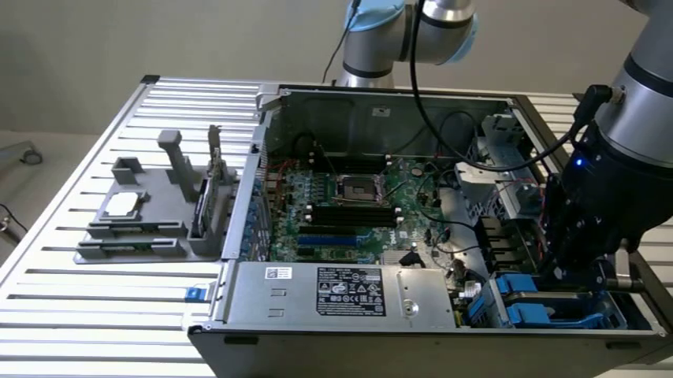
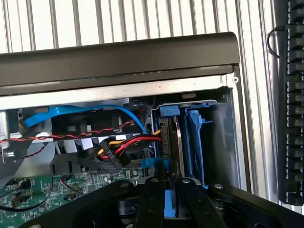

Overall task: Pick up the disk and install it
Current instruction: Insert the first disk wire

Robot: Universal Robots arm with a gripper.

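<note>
At the exterior view's left, on the slatted bench (image 1: pixel 63 307), we see a grey fixture (image 1: pixel 147 216) near the left edge, with a small square silver chip (image 1: pixel 119 205) lying on it and a card (image 1: pixel 213 193) standing upright just beside the computer case (image 1: pixel 421 346). The case lies open across the bench's middle and right. Inside it, we see the green motherboard (image 1: pixel 347 213), and along the near edge the silver power supply (image 1: pixel 336 295), which carries a black label (image 1: pixel 351 291) and a small white sticker (image 1: pixel 277 272); we cannot read the print on either.

At the case's near right corner, the gripper (image 2: pixel 166 187) reaches down into the blue drive cage (image 1: pixel 541 307). In the wrist view, its 2 black fingers (image 2: pixel 153 199) stand narrowly apart, one on each side of the disk (image 2: pixel 171 142), which sits upright on its edge in the cage, its blue carrier frame showing between them. We cannot tell whether the pads press it. Red, yellow and black wires (image 2: pixel 128 145) and a blue cable (image 2: pixel 85 113) run just beside the disk.
</note>
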